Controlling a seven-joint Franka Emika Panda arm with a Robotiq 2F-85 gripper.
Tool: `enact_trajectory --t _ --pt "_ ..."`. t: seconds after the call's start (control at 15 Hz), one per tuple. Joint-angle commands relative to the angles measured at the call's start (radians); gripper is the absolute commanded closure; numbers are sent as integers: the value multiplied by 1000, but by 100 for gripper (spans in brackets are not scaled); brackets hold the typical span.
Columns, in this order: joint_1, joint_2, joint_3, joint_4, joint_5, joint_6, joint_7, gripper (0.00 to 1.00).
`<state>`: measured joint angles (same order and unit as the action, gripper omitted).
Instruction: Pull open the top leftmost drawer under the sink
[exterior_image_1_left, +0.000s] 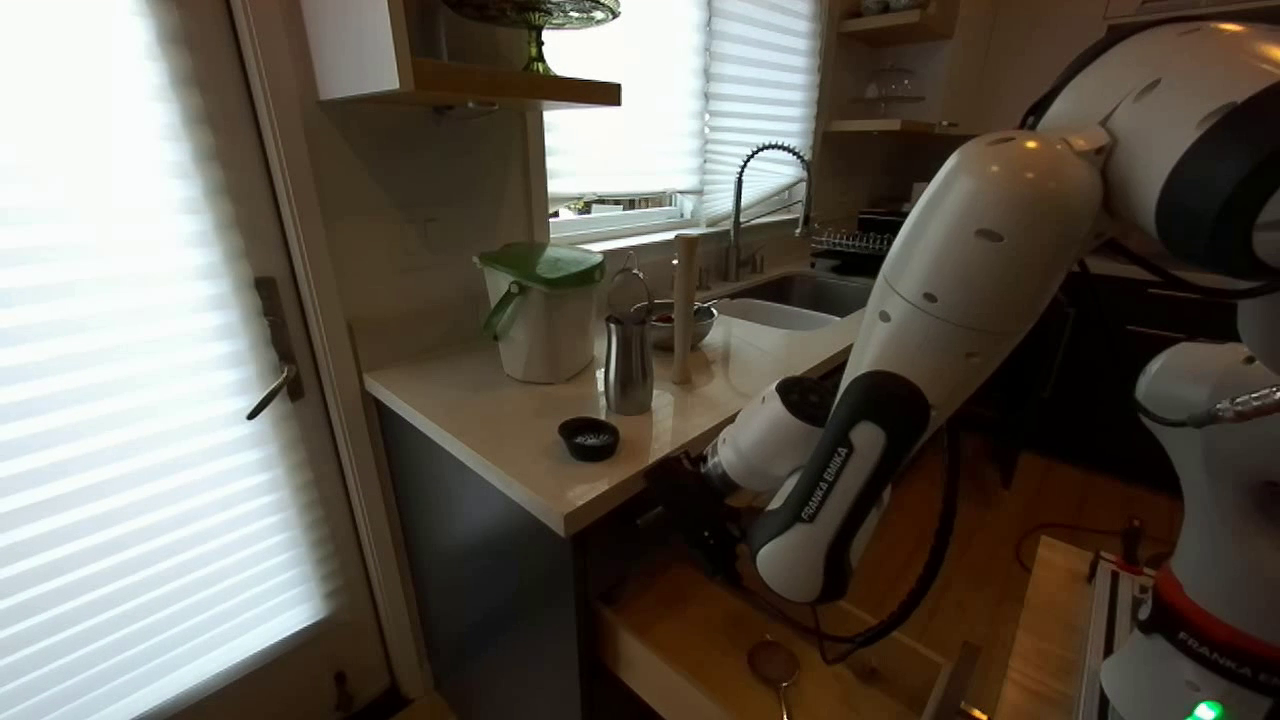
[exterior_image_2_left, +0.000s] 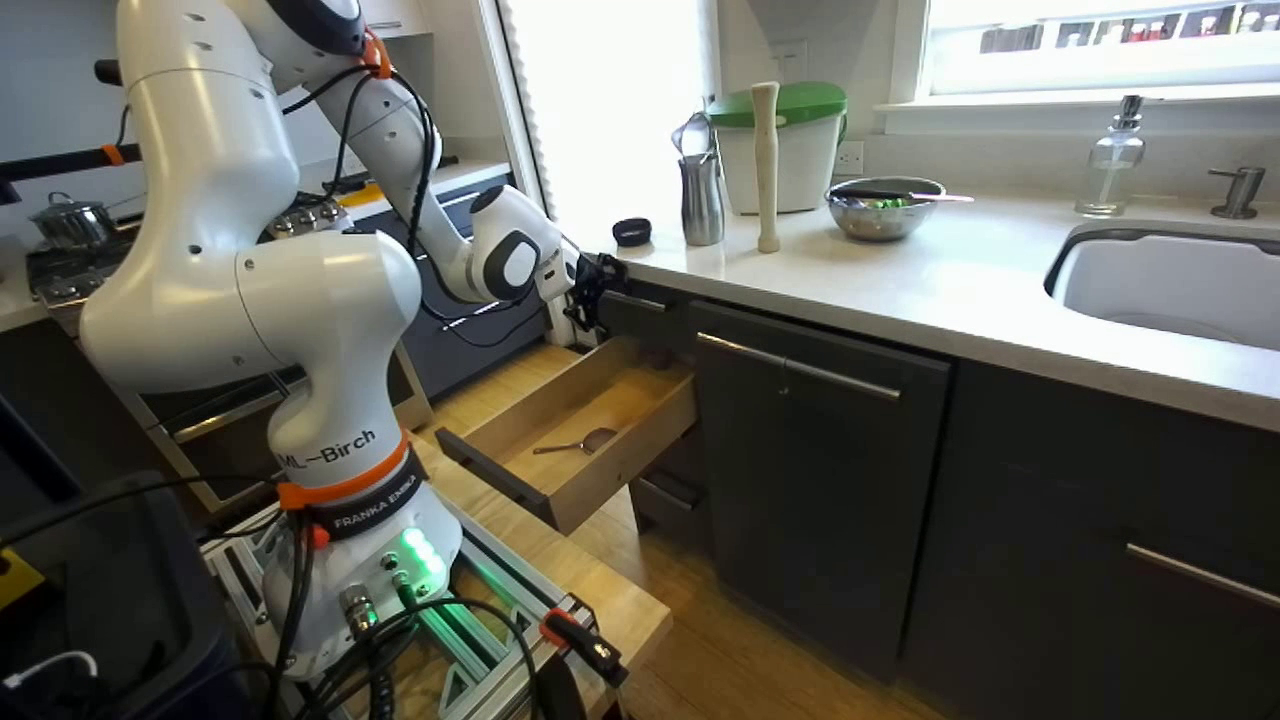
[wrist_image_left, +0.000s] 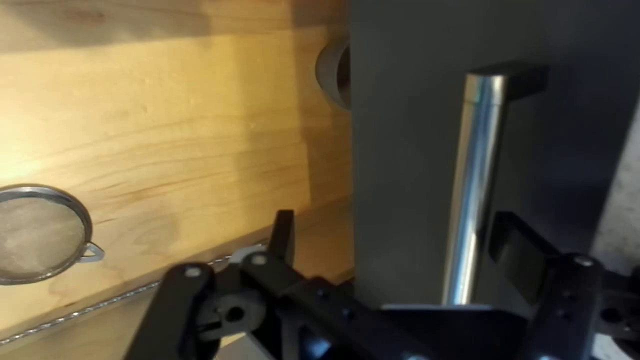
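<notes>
The top leftmost drawer (exterior_image_2_left: 640, 316) is shut just under the countertop, its dark front flat. In the wrist view its front (wrist_image_left: 400, 150) fills the right half and bears a metal bar handle (wrist_image_left: 472, 185). My gripper (wrist_image_left: 394, 232) is open, with the bar between its spread fingers, closer to the right finger; I cannot tell whether they touch. The gripper also shows at the drawer front in both exterior views (exterior_image_1_left: 695, 505) (exterior_image_2_left: 592, 290). The sink (exterior_image_2_left: 1170, 275) is set in the pale countertop (exterior_image_2_left: 950, 275), with an arched faucet (exterior_image_1_left: 738, 210).
A deeper light-wood drawer (exterior_image_2_left: 600, 497) stands pulled out below the gripper, holding a strainer (exterior_image_2_left: 597, 440) and a cup (wrist_image_left: 332, 72). On the counter near the arm are a small black bowl (exterior_image_1_left: 589, 439), a steel pitcher (exterior_image_1_left: 629, 370), a wooden rod (exterior_image_1_left: 684, 310) and a green-lidded bin (exterior_image_1_left: 545, 330).
</notes>
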<state>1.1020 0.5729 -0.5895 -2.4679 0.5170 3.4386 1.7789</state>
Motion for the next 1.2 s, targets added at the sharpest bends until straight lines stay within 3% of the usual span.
enact_trajectory --t 0.0,0.2,0.33,0.4,0.47,0.53,0.93,1.0,1.13 --pt "-95 45 85 42 -19 -1 37 0" --pt "-127 47 114 41 -21 20 35 0" --pt "-154 16 141 33 -47 -79 10 0" --pt "-155 13 146 26 -50 -74 1 0" --pt "-182 -11 180 9 -72 -61 0 0" --pt "-250 -36 264 7 -4 -41 -89 0" --pt "-456 -112 478 -66 35 -12 -206 0" --pt "-434 -127 452 -91 -8 -19 -161 0" --pt "-457 -148 483 -119 0 -10 -164 0"
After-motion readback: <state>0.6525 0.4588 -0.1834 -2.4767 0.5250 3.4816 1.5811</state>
